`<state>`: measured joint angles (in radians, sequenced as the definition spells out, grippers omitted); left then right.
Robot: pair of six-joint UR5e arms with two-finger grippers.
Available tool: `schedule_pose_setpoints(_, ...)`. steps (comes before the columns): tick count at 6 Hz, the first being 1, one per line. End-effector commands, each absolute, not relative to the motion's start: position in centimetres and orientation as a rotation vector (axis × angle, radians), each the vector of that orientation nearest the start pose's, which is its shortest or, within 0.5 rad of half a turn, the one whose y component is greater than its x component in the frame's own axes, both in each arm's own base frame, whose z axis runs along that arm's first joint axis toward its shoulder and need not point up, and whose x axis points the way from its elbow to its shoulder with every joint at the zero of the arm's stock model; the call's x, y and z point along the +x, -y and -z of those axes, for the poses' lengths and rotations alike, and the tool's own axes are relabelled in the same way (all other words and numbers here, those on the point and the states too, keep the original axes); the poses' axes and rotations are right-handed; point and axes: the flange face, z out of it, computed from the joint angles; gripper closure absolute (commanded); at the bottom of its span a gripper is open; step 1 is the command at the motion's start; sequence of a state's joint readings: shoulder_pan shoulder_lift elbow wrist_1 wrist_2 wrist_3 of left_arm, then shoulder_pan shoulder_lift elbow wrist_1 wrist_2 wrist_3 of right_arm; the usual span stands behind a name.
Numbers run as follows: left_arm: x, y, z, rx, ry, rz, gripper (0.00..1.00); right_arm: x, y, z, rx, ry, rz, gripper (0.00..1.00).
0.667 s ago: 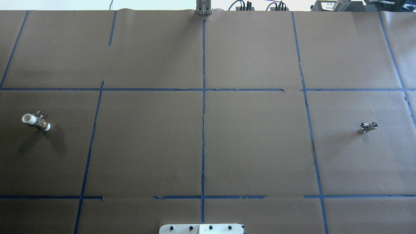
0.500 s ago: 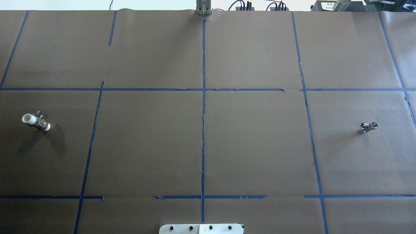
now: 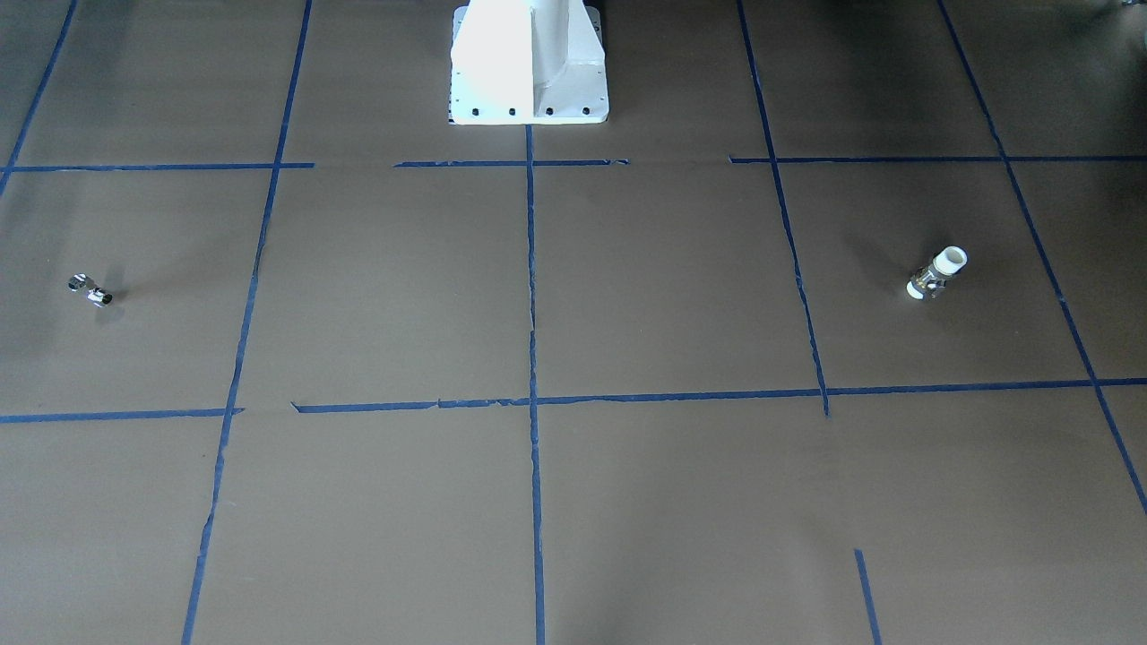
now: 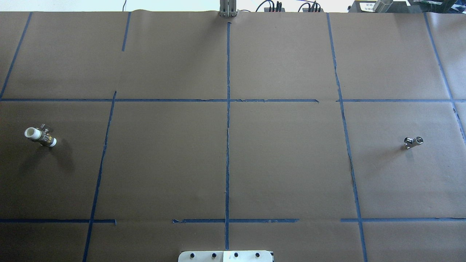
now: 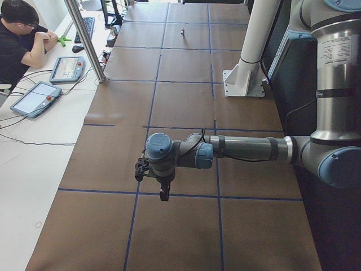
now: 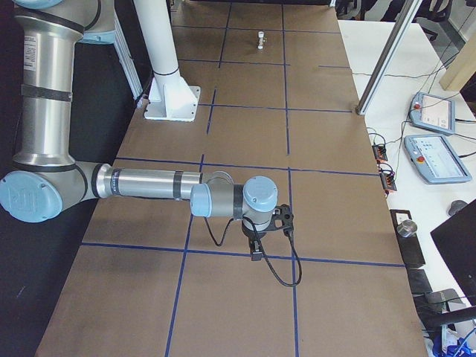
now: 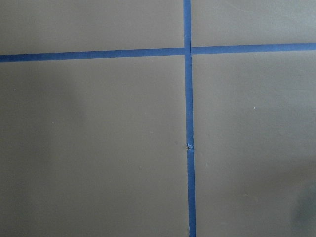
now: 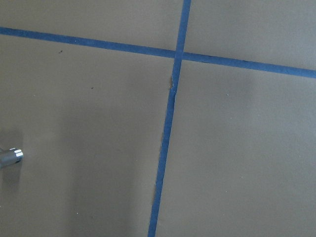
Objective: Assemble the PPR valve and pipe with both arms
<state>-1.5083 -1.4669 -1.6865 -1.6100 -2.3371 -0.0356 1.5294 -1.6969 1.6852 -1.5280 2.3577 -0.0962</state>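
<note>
The PPR valve [image 4: 40, 137], white-ended with a metallic middle, lies at the table's left side; it also shows in the front-facing view [image 3: 936, 273] and far off in the exterior right view [image 6: 260, 39]. The shiny metal pipe [image 4: 413, 141] lies at the right side, also in the front-facing view [image 3: 90, 290], and its tip shows in the right wrist view [image 8: 10, 157]. The left gripper [image 5: 163, 191] and the right gripper [image 6: 256, 249] hang over the table and show only in the side views. I cannot tell whether either is open or shut.
Brown paper with a blue tape grid [image 4: 228, 109] covers the table. The white pedestal base [image 3: 529, 63] stands at the robot's edge. A metal post [image 5: 84, 39] and an operator [image 5: 20, 34] with tablets are on the far side.
</note>
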Motion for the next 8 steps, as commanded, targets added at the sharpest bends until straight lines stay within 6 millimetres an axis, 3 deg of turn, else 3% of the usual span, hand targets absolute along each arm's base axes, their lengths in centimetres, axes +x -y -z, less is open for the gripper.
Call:
schedule_pose_setpoints(1,-3.3,48.8,-61.1,0.106,-0.772,-0.085,0.00,4.4,45.6,-64.2,0.076,0.787,0.145,0.00)
schedule_pose_setpoints(2,-3.2,50.5,-59.2,0.148,-0.774,-0.107,0.00,4.3,45.7,-64.2,0.075,0.786,0.148,0.00)
schedule_pose_setpoints(3,-3.1,50.5,-59.2,0.199,-0.780,-0.125,0.00,4.1,45.7,-64.2,0.073,0.786,0.151,0.00)
schedule_pose_setpoints(4,-2.3,50.7,-57.7,0.258,-0.788,-0.161,0.00,4.0,45.7,-64.2,0.073,0.786,0.152,0.00)
schedule_pose_setpoints(5,3.0,51.1,-57.0,0.227,-0.801,-0.243,0.00,4.0,45.7,-64.2,0.072,0.786,0.153,0.00)
schedule_pose_setpoints(7,10.1,49.8,-52.8,0.151,-0.865,-0.084,0.00,3.9,45.7,-64.2,0.073,0.785,0.156,0.00)
schedule_pose_setpoints(8,14.1,48.9,-51.8,0.134,-0.878,-0.046,0.00,3.9,45.7,-64.2,0.072,0.786,0.155,0.00)
